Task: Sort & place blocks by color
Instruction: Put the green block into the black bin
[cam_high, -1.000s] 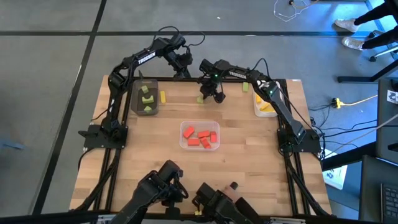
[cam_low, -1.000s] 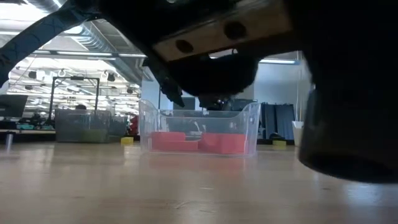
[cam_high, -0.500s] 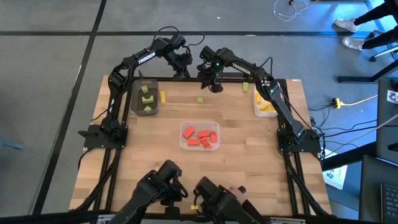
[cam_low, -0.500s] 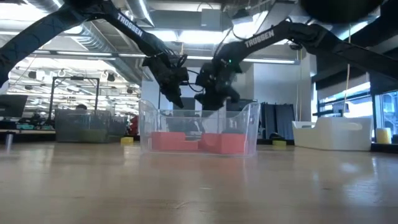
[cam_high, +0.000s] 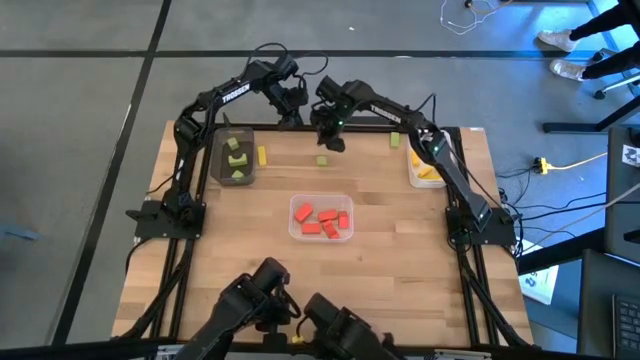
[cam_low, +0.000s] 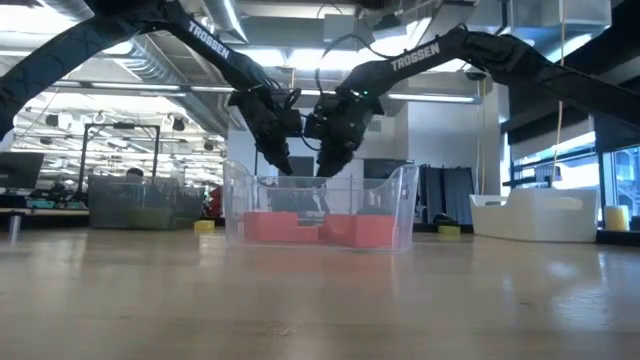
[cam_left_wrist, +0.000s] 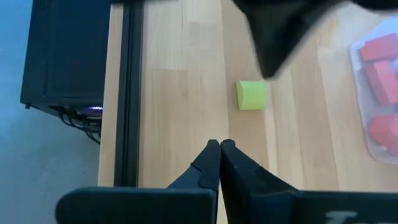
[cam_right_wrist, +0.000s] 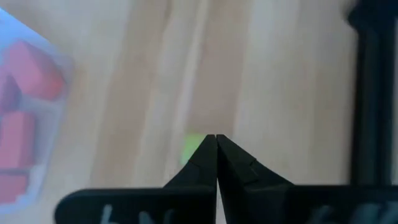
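Near the far edge, right pincer (cam_high: 335, 143) lifted off green block (cam_high: 322, 160).

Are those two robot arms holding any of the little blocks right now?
No. Both tools are shut on nothing: the left tool and the right tool hang over the table's far edge, with a loose green block lying on the wood below.

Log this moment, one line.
left gripper: shut, empty, far edge | right gripper: shut, empty, above green block | green block: loose on table
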